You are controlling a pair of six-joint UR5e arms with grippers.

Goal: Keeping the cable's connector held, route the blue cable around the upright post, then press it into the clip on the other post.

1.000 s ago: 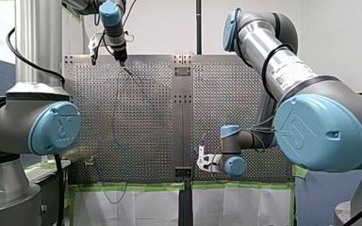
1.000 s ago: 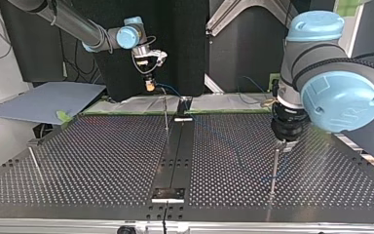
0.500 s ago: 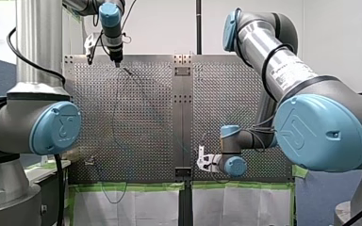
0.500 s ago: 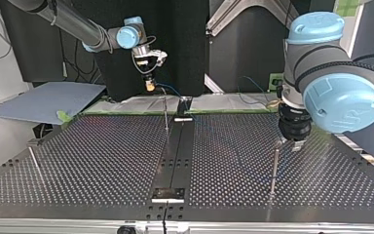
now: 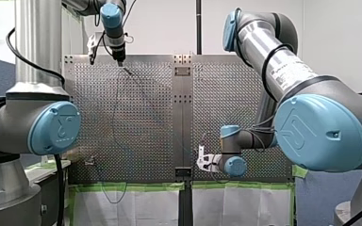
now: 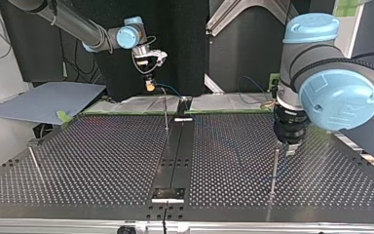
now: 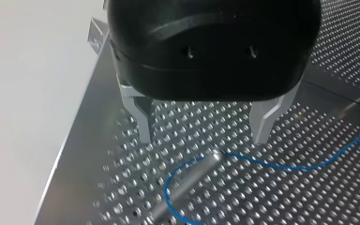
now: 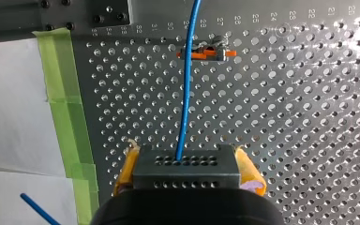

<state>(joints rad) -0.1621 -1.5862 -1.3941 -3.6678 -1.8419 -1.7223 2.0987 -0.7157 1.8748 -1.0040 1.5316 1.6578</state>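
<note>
The left gripper point(image 7: 203, 139) is hovering just above the upright post point(image 7: 187, 180), metal fingers point(image 7: 141, 117) spread wide and empty. The blue cable point(image 7: 281, 165) is curling around that post, near the edge of the perforated table point(image 7: 82, 154). Well apart from the post, the right gripper point(image 8: 187, 171) is clamping the connector point(image 8: 187, 180).

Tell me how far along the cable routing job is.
Done: my right gripper is shut on the connector, and the blue cable curls around the upright post in the left wrist view. In hand: my left gripper hangs open over that post. Left: the clip. The cable runs across its end, but I cannot tell whether it is seated.
</note>
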